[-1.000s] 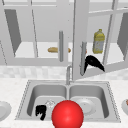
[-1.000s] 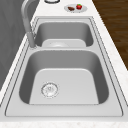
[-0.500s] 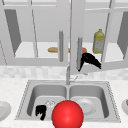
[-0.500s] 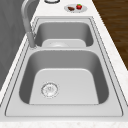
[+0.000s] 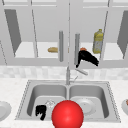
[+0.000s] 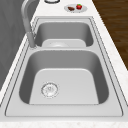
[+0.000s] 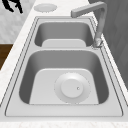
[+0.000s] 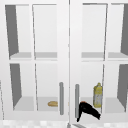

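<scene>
The right hand (image 5: pixel 86 57) hangs in front of the wall cabinet, just beside the right door's handle (image 5: pixel 77 48), its fingers pointing down towards the handle's lower end; whether they curl round the bar or merely lie against it I cannot tell. The handle is a straight, upright grey bar, twin to the one on the left door (image 5: pixel 60 45). Against a second ago, the right hand sits a little higher and further left, closer to the handle. A small orange-red thing (image 5: pixel 83 49) peeps over the right hand, mostly covered by it, so its shape is unclear. Behind the glazed door stands a yellowish bottle (image 5: pixel 98 41) on the lower shelf, and a flat tan bread-like lump (image 5: pixel 52 49) lies on the left side of that shelf.

The left hand (image 5: pixel 41 111) hovers low in front of the counter, by the left basin of the sink (image 5: pixel 110 100), fingers drooping loosely with nothing in them. A smooth, glossy red ball (image 5: pixel 67 115) sits at the front edge of the front view, cut off at the bottom and covering part of the sink's rim. The sink is dull brushed metal with rounded corners; a round pale plate (image 7: pixel 72 87) lies in its right basin. On the counter (image 6: pixel 106 37) a small plate (image 6: pixel 75 8) carries a strawberry and a dark morsel
</scene>
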`<move>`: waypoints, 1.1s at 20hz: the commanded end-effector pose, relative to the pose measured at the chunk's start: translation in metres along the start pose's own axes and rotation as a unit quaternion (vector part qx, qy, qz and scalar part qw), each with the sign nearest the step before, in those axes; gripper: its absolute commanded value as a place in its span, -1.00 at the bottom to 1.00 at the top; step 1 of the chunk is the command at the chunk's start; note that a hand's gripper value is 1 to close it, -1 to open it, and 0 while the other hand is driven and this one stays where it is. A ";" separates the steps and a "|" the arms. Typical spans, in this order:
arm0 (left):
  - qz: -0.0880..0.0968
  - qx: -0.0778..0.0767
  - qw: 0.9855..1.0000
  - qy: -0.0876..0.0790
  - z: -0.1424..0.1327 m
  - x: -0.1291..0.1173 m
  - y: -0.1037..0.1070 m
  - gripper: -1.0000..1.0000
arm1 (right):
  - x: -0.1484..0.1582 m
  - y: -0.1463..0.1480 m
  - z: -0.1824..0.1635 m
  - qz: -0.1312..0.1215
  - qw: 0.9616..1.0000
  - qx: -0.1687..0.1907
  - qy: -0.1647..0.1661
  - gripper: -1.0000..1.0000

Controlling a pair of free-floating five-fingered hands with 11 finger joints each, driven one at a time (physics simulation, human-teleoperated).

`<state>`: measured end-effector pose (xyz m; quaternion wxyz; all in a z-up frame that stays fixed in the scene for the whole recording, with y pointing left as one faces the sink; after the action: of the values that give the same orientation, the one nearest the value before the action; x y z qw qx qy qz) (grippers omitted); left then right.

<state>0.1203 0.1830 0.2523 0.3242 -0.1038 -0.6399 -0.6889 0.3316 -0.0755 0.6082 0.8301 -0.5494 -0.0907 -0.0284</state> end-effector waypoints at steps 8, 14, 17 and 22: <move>0.000 0.000 1.000 0.000 0.000 0.000 0.000 0.00 | 0.063 0.030 0.008 -0.018 0.998 -0.017 0.059 -1.00; 0.000 0.000 1.000 0.000 0.000 0.000 0.000 0.00 | 0.069 0.033 0.006 -0.015 0.997 -0.023 0.066 -1.00; 0.000 0.000 1.000 0.000 0.000 0.000 0.000 0.00 | 0.068 0.030 0.014 -0.012 0.998 -0.032 0.055 -1.00; 0.000 0.000 1.000 0.000 0.000 0.000 0.000 0.00 | 0.037 0.022 -0.003 -0.007 0.997 -0.068 0.020 -1.00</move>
<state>0.1203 0.1830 0.2523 0.3242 -0.1038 -0.6399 -0.6889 0.3717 -0.0685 0.6068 0.8057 -0.5874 -0.0519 -0.0556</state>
